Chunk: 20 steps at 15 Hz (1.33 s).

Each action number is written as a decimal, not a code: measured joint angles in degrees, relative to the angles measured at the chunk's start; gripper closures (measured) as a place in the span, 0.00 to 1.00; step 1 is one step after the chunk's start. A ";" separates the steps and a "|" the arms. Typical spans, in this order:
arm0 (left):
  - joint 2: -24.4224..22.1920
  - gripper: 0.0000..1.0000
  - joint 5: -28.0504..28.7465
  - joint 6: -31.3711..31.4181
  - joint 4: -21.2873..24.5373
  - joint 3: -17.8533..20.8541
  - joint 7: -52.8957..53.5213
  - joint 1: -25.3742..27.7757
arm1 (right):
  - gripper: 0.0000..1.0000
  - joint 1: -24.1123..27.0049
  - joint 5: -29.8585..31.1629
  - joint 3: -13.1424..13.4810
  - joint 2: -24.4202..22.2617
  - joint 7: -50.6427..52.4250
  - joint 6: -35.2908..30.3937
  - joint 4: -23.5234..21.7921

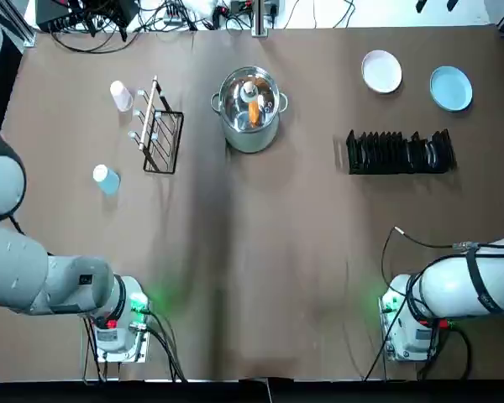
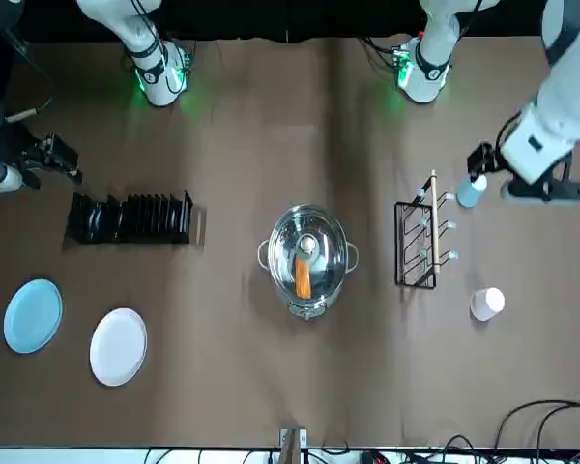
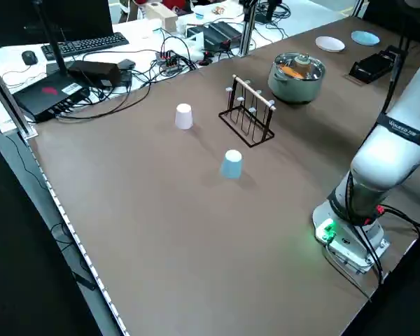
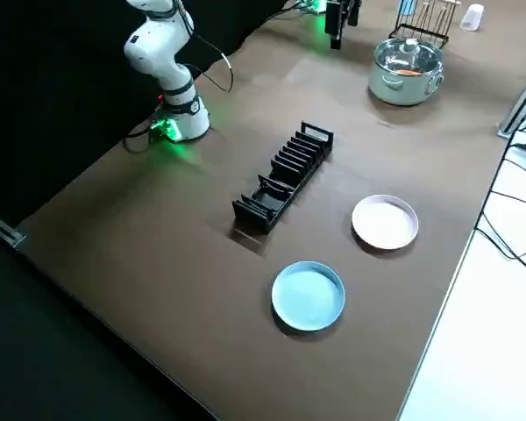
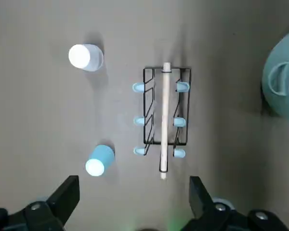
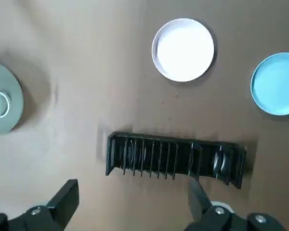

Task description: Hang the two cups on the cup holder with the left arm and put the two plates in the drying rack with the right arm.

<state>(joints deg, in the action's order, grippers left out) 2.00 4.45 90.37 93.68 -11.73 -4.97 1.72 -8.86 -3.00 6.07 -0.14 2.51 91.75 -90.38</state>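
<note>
Cups (image 5: pixel 100 160) standing beyond left pincer (image 5: pixel 135 204), apart from its open fingers (image 5: pixel 67 199)

White-grey rounded arms (image 1: pixel 46 273), black joint bands, trailing black cables (image 1: pixel 395 332), green-lit bases (image 1: pixel 137 323), dark pincers (image 2: pixel 527 174) with silver screws

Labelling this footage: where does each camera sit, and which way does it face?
Top: overhead, robot's way; both arms.
Front: across the table, facing the robot; both arms.
Left side: diagonally down; an arm.
Right side: diagonally down; an arm.
Left wrist: black wire-and-wood cup holder; own fingers.
Right wrist: black slotted rack; own fingers.
Both wrists share the lidded green pot.
</note>
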 joint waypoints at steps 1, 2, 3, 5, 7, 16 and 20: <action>1.50 0.00 0.04 1.68 0.65 0.01 0.46 0.90 | 0.00 -0.01 0.00 -0.04 0.05 0.00 0.07 -0.09; 3.10 0.00 0.12 4.39 1.74 0.00 1.45 2.14 | 0.00 0.02 0.01 0.01 0.42 -0.07 0.06 -0.38; 4.66 0.00 0.13 7.90 3.31 0.02 3.07 3.64 | 0.00 0.12 0.10 0.13 1.27 -0.08 0.06 -0.85; 6.94 0.00 0.14 16.59 8.08 0.06 5.63 6.88 | 0.00 0.78 0.11 0.47 4.82 -0.10 1.86 -1.67; 7.58 0.00 0.14 21.17 12.89 0.07 8.13 9.45 | 0.00 2.15 0.13 0.65 9.67 -0.08 5.45 -2.00; -2.51 0.00 0.19 43.53 44.16 -0.17 15.35 14.98 | 0.17 17.49 4.10 1.32 28.07 0.73 29.28 -1.25; -3.81 0.00 0.25 55.87 55.07 -0.22 21.41 18.35 | 0.31 26.92 4.22 1.36 34.82 5.44 39.99 -0.25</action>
<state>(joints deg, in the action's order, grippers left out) -1.81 4.70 146.24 148.76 -11.95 16.44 20.07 18.07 1.21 7.44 34.69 7.95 131.74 -90.63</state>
